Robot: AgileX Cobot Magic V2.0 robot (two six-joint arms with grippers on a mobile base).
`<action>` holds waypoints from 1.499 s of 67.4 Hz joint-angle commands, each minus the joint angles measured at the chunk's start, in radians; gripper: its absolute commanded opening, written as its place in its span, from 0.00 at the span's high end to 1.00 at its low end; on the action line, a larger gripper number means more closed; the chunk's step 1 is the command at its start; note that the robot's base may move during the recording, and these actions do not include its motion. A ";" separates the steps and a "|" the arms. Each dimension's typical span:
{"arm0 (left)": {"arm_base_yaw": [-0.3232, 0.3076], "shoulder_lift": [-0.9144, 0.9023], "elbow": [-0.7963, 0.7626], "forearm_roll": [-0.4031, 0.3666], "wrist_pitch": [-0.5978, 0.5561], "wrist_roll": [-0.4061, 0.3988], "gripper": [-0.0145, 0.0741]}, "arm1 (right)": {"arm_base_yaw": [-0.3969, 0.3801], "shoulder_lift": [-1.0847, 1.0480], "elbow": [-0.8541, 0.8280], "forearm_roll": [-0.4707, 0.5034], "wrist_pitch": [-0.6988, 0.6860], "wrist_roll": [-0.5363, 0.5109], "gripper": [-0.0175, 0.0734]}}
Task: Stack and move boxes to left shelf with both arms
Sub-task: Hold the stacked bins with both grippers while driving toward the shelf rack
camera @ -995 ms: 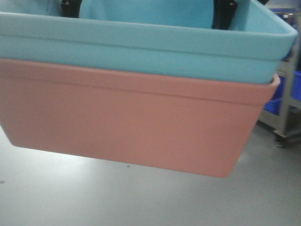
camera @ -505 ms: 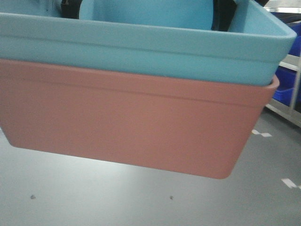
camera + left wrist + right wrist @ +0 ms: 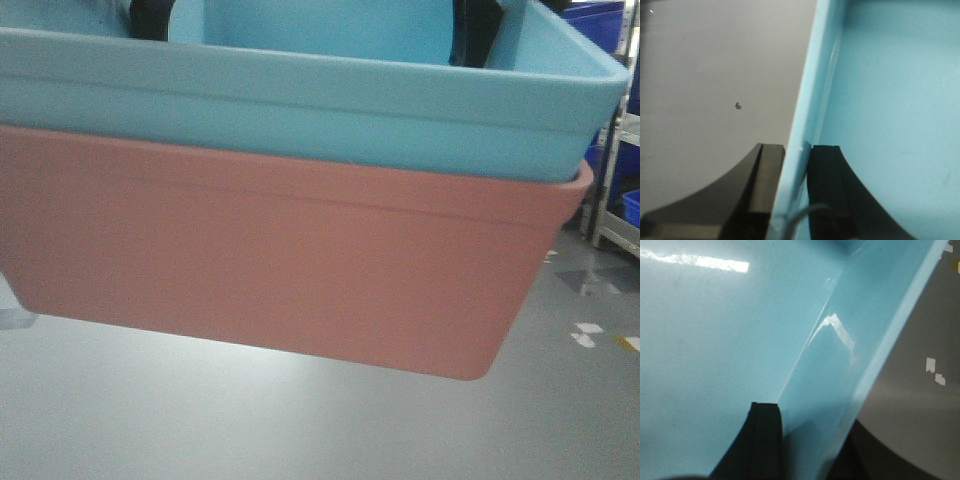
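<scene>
The two boxes are nested and hang above the floor. The light blue box (image 3: 300, 110) sits inside the salmon pink box (image 3: 280, 260) and fills the top of the front view. My left gripper (image 3: 797, 150) is shut on the blue box's left wall (image 3: 812, 90), one finger outside and one inside. My right gripper (image 3: 810, 435) is shut on the right wall (image 3: 875, 365) in the same way. Both show as black shapes behind the near rim, the left gripper (image 3: 150, 15) and the right gripper (image 3: 475, 30). The left shelf is out of view.
Grey floor (image 3: 250, 420) lies under the boxes, with pale tape marks (image 3: 590, 330) at the right. A metal rack (image 3: 610, 190) holding dark blue bins (image 3: 630, 205) stands at the right edge.
The boxes keep their place in the front view and both grips hold. The floor marks and the rack behind them have shifted, so the view has moved across the room.
</scene>
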 commanded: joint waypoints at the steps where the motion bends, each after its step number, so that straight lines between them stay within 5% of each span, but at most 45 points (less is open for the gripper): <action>1: -0.033 -0.035 -0.047 -0.009 -0.274 0.008 0.85 | 0.036 -0.040 -0.053 0.093 -0.263 -0.029 0.75; 101: -0.033 -0.035 -0.047 -0.009 -0.274 0.008 0.85 | 0.036 -0.040 -0.053 0.093 -0.263 -0.029 0.75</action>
